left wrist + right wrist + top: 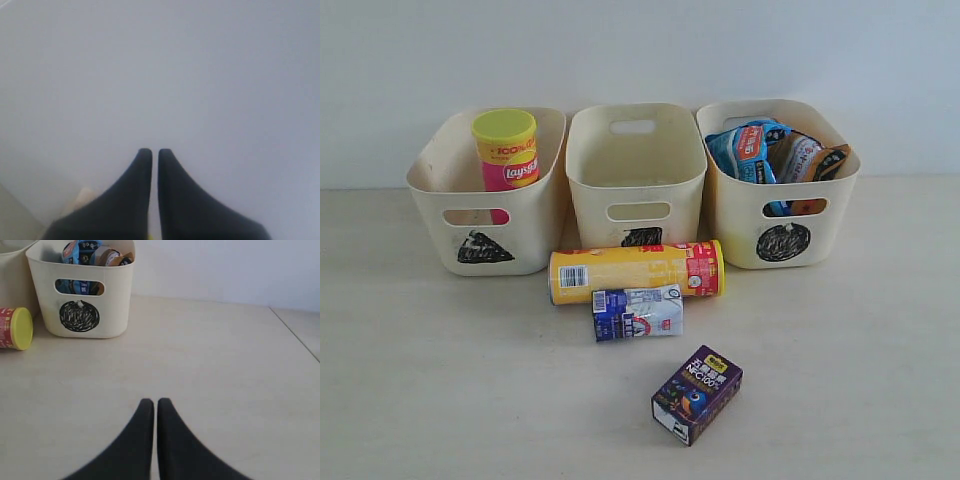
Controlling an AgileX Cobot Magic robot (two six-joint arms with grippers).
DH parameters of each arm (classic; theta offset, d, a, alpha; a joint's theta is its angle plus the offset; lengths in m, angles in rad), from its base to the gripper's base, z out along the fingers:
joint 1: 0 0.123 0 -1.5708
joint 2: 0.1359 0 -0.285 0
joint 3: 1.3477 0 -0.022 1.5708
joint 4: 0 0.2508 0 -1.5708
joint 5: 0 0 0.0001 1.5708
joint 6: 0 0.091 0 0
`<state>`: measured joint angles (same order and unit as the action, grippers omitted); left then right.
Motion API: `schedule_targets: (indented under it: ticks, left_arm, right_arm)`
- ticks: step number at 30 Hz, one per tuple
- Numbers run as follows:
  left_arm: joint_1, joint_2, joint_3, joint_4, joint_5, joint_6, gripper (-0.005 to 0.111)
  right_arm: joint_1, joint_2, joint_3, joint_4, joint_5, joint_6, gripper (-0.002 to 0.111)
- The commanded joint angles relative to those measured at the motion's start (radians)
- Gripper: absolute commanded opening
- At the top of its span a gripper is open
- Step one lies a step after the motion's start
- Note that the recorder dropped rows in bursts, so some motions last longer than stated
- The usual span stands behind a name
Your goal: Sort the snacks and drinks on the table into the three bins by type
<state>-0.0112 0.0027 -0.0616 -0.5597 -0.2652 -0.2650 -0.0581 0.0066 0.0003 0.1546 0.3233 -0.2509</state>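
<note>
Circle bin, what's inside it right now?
Two crinkly bags sit in the circle bin: a blue bag and an orange bag beside it. Their lower parts show only through the handle slot; the bin floor is covered, so anything beneath cannot be seen.

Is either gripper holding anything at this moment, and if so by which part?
Nothing is held. The left gripper and the right gripper are both shut, with nothing between them.
</note>
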Motion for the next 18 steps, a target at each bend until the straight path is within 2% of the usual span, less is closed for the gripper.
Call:
schedule_targets:
  ticks: [1, 7, 11, 14, 15, 18]
  left_arm:
    - [0.001, 0.04, -0.132, 0.168, 0.073, -0.015, 0.004]
    - [0.001, 0.167, -0.352, 0.42, 0.237, -0.009, 0.004]
    - [0.001, 0.263, -0.503, 0.504, 0.394, 0.018, 0.004]
    - [0.001, 0.35, -0.622, 0.496, 0.579, 0.139, 0.004]
    - [-0.001, 0.413, -0.708, 0.468, 0.705, 0.258, 0.004]
    - [-0.001, 0.525, -0.857, 0.346, 0.897, 0.503, 0.004]
  right_arm:
    - [-0.003, -0.007, 0.0, -0.008, -0.012, 0.005, 0.0]
    - [-0.003, -0.007, 0.0, -0.008, -0.012, 0.005, 0.0]
    - [-0.003, -0.007, 0.0, -0.008, -0.012, 0.005, 0.0]
    - [-0.003, -0.007, 0.0, -0.008, -0.012, 0.005, 0.0]
    - [-0.003, -0.007, 0.0, -0.008, -0.012, 0.005, 0.0]
    - [-0.003, -0.007, 0.0, -0.008, -0.012, 0.005, 0.0]
